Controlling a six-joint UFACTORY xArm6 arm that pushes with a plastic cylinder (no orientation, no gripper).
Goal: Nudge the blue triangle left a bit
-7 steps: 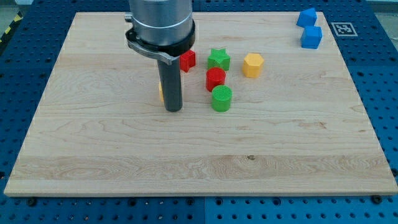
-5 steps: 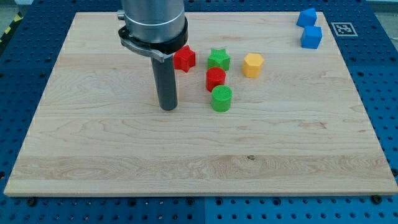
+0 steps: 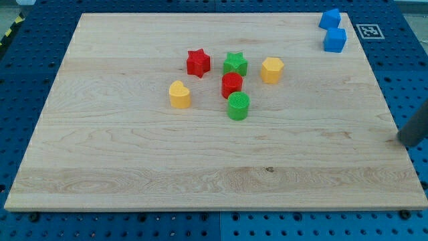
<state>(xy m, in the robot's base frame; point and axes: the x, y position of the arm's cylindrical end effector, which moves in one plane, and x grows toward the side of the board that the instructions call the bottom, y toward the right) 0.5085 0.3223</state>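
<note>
- The task's thing sits in the far corner of the table (image 3: 100, 167), at the view's top right, where two blue blocks stand close together. These are an upper blue block (image 3: 330, 18) and a lower blue block (image 3: 335, 40).
- I cannot tell for sure which one is the triangle. The upper one looks more tapered, so I judge it the likelier.
- Either one looks like a small, hard plastic piece, light and stiff. It should slide easily on the smooth wood and may spin if pushed off-centre.
- There is nothing to grip. The place to meet it is the middle of its right-hand face, low down, with a short, slow push towards the view's left.
- The tool is a plain dark rod with no jaws, so it neither spreads nor pinches, and it holds nothing.
- My tip (image 3: 405, 139) shows blurred at the view's right edge, just off the table. It is well apart from the blue pair and below them in the view.
- Count of blocks, eight in all:
  - two blue
  - two red, the red star (image 3: 198, 62) and the red cylinder (image 3: 231, 85)
  - two green, the green star (image 3: 235, 64) and the green cylinder (image 3: 238, 106)
  - two yellow, the yellow heart (image 3: 179, 94) and the yellow hexagon (image 3: 271, 69)
</note>
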